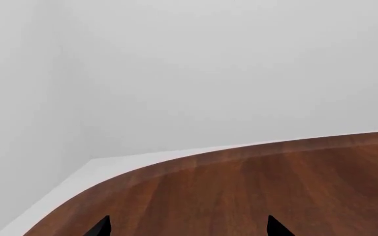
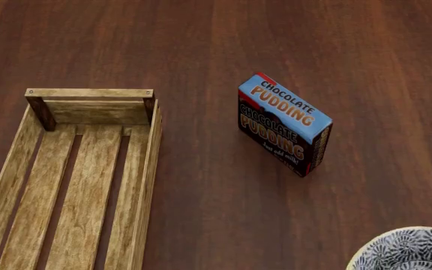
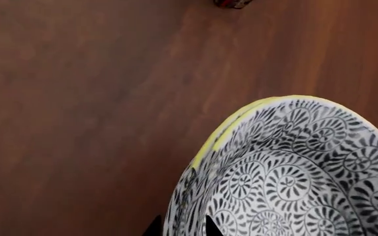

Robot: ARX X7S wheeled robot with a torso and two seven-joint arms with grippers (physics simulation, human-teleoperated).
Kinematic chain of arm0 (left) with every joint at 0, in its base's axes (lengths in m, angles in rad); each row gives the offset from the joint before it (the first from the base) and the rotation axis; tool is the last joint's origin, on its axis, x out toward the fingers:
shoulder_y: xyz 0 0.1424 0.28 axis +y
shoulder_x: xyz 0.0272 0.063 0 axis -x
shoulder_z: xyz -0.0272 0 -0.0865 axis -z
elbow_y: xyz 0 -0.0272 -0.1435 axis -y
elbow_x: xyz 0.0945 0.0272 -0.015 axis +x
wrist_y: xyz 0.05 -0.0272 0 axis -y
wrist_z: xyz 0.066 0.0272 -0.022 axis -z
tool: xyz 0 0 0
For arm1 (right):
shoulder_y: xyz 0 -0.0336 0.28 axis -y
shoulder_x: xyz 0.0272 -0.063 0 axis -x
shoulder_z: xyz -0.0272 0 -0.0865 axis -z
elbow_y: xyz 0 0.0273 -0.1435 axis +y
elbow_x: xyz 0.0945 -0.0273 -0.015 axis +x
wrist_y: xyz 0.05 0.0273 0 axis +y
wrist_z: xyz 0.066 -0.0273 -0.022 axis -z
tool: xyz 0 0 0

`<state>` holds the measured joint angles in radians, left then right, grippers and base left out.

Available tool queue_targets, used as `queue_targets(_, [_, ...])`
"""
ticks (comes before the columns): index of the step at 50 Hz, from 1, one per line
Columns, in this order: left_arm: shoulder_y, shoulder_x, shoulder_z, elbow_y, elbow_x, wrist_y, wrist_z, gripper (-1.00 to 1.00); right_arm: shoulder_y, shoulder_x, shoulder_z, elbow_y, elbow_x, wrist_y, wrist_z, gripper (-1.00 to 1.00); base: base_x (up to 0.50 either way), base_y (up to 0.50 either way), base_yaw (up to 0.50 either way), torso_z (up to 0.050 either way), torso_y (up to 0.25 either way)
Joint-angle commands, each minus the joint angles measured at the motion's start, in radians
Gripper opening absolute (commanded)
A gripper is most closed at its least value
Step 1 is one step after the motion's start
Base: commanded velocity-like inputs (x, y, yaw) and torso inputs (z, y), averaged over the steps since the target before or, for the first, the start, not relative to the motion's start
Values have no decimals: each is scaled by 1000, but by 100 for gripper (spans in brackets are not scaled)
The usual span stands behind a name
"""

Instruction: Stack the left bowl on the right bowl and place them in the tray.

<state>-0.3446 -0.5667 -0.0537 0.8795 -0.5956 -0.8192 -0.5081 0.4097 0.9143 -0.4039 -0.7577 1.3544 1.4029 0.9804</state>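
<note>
With the chocolate pudding box (image 2: 285,125) as landmark, the slatted wooden tray (image 2: 151,169) lies to its left, holding nothing where it shows, and the stacked patterned bowls (image 2: 406,251) sit to its lower right at the edge of the head view, well apart from the tray. The left gripper (image 1: 187,227) hangs over bare table (image 1: 274,191), its 2 tips spread wide with nothing between them. The right gripper (image 3: 181,227) pinches the rim of the stacked bowls, a yellow-edged rim nested under the upper one, so stacking looks done, and the next move calls for carrying the pair left past the box and lowering them into the tray.
</note>
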Motion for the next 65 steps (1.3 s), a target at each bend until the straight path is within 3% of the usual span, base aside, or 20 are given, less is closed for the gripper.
queue_targets(1, [1,-4,-13,5,-15,1,-1,100,299,-28,-116,-36,462,117,394,-100,0,0,0,0,0])
queue_targets(10, [2,-16,-32,13,-27,-13,-11,100,568,-42,-370,0,704,59,581,-100,0,0,0,0,0])
queue_targets(18, [23,-11,-15,0,-9,14,-6,100,912,-87,-695,-5,811,-82,586,-100,0,0,0,0,0])
queue_targets(25, [35,-15,-22,-6,-7,28,-1,100,1045,-175,-781,31,864,-107,561,-100,0,0,0,0,0])
queue_targets(46, [73,-27,-54,-17,-7,57,4,100,1199,-413,-696,237,751,13,301,-100,0,0,0,0,1])
queue_targets(56, [70,-44,-89,-11,-31,42,-2,100,1184,-512,-565,306,591,80,48,-100,0,0,0,0,1])
queue_targets(65, [84,-55,-117,-13,-40,45,-1,100,1170,-589,-531,347,366,113,-190,-100,0,0,0,0,0])
